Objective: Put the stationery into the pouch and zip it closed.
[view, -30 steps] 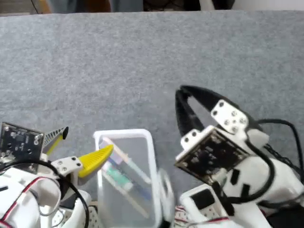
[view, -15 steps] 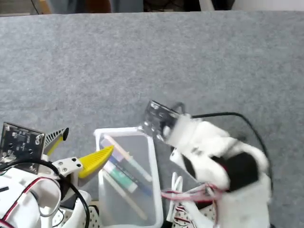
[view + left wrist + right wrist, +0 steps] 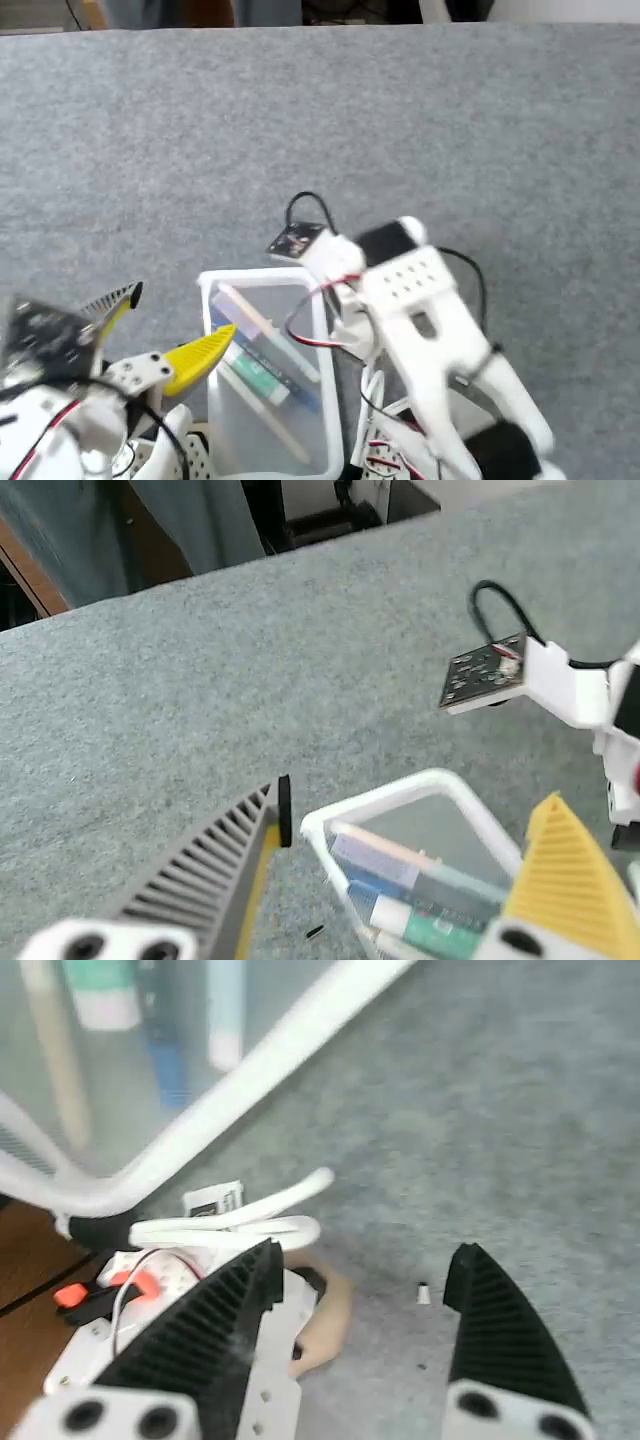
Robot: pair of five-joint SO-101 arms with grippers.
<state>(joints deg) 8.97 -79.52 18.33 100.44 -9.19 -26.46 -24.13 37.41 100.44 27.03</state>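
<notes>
Lowered and turned over the last second, the right arm point(image 3: 425, 325) now lies bent low along the right rim of the pouch point(image 3: 256, 277), where earlier its black fingers pointed up the table point(image 3: 420, 120). The pouch, clear-walled with a white rim, sits at the near edge of the grey cloth between the two arms. The arm's circuit board point(image 3: 294, 240) hangs just beside the pouch's far right corner, and loops of white wires point(image 3: 240, 1222) lie against the rim on that side. Inside the pouch is the stationery point(image 3: 262, 362): a pale stick, a blue pen and a green-and-white marker, lying slantwise together. Whether the zip is done up cannot be told. The right gripper point(image 3: 368, 1253) points down at the cloth just beside the rim, jaws spread wide and empty. The left gripper point(image 3: 165, 325) also gapes wide with nothing held, its yellow finger over the pouch's left edge and the grey one out over the cloth
</notes>
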